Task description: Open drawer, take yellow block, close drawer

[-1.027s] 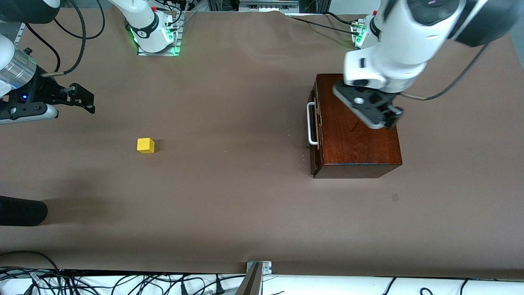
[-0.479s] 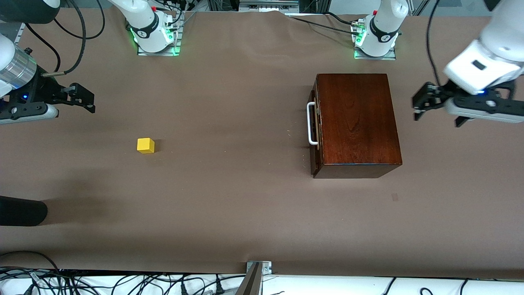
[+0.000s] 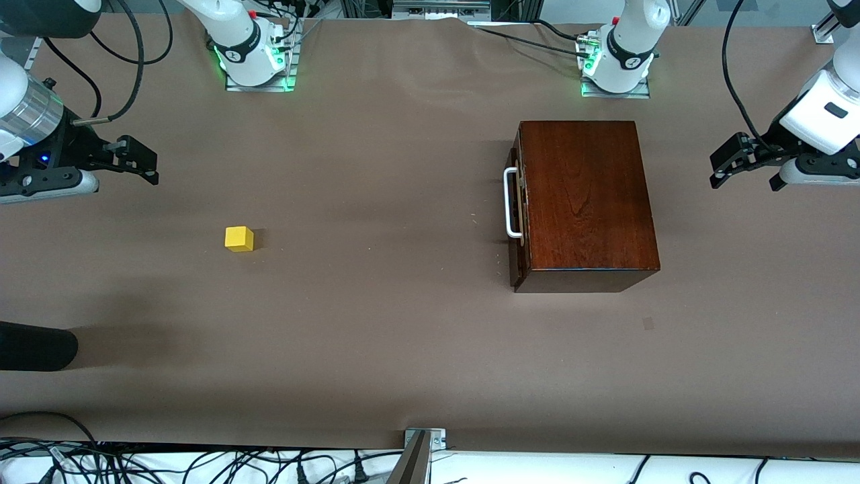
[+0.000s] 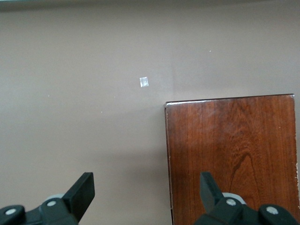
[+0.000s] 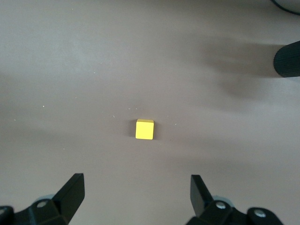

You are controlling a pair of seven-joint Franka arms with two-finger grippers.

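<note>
The yellow block [image 3: 239,238] lies on the bare table toward the right arm's end, outside the box; it also shows in the right wrist view [image 5: 144,129]. The drawer [image 3: 514,222] of the dark reddish-brown wooden box [image 3: 584,195] is shut, its white bar handle [image 3: 510,203] facing the block. My left gripper [image 3: 729,165] is open and empty, in the air beside the box at the left arm's end; its wrist view shows the box top [image 4: 229,154] past its fingers [image 4: 145,183]. My right gripper [image 3: 144,161] [image 5: 136,185] is open and empty over the table, apart from the block.
A black cylindrical object [image 3: 33,346] pokes in at the table edge on the right arm's end, nearer the front camera than the block; it shows in the right wrist view [image 5: 287,58]. A small square mark [image 3: 648,323] lies nearer the camera than the box.
My left arm has swung off the top of the box toward the left arm's end of the table. The box, the block and the right arm have stayed put.
</note>
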